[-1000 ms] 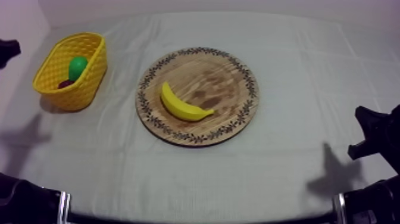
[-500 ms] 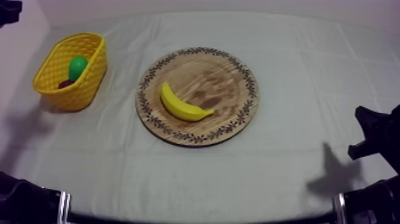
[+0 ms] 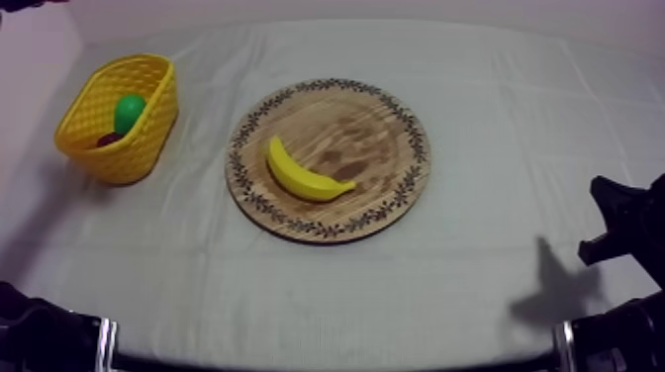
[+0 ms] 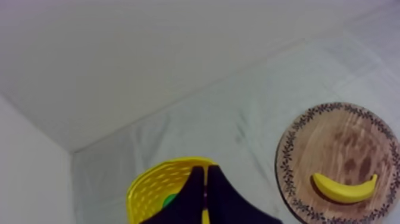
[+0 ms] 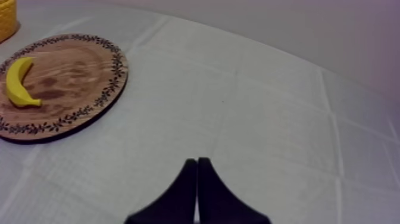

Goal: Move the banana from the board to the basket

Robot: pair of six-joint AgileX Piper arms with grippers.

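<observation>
Plainly, banana [image 3: 303,176] on wooden board [image 3: 371,127]

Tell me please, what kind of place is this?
Probably a robot practice bench, not a kitchen: a cloth-covered table against a bare wall, a toy banana on a wooden board, and a yellow basket.

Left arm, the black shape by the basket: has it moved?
Yes. In the top view the left arm has slid from beside the yellow basket toward the far edge, beyond it.
</observation>
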